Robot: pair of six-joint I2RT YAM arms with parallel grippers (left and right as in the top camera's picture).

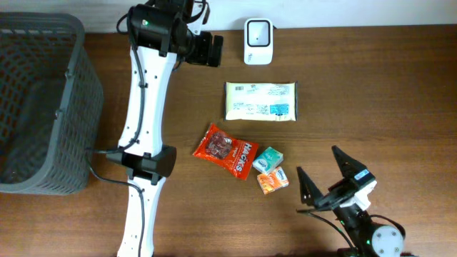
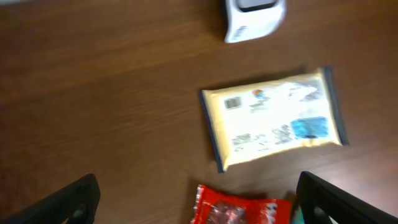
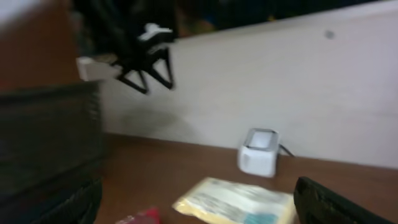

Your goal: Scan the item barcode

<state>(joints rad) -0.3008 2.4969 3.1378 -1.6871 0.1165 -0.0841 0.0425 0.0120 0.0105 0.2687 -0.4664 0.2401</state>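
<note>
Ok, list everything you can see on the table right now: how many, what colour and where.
basket: one, grey, left edge of the table
scanner: one, white, far edge, middle
flat pack: one, pale yellow with blue print, centre, just nearer than the scanner
snack bag: one, red, nearer than the flat pack
teal box: one, small, right of the snack bag
orange box: one, small, beside the teal box, nearer side
table: one, brown wood
left tool: one, black, open, left of the scanner
right tool: one, black, open, near right corner
</note>
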